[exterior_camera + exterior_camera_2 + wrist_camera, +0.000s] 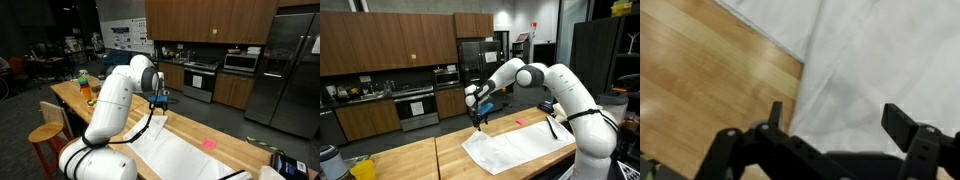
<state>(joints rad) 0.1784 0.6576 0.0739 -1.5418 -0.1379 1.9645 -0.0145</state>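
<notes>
Wrist view, left: light-brown wooden plank countertop [700, 90], bare here. Right: white wrinkled cloth sheet [880, 60] spread flat on it, edge running diagonally down from top centre. It lies loose, so that edge looks free to pinch. Bottom of frame: black two-finger Robotiq gripper [835, 115], jaws released wide and empty, hovering over the cloth just inside its edge. In an exterior view, a small pink object [519, 122] sits near the cloth, right of the gripper. White arm [560, 85] enters from frame right, elbow high, wrist pointing down.
</notes>
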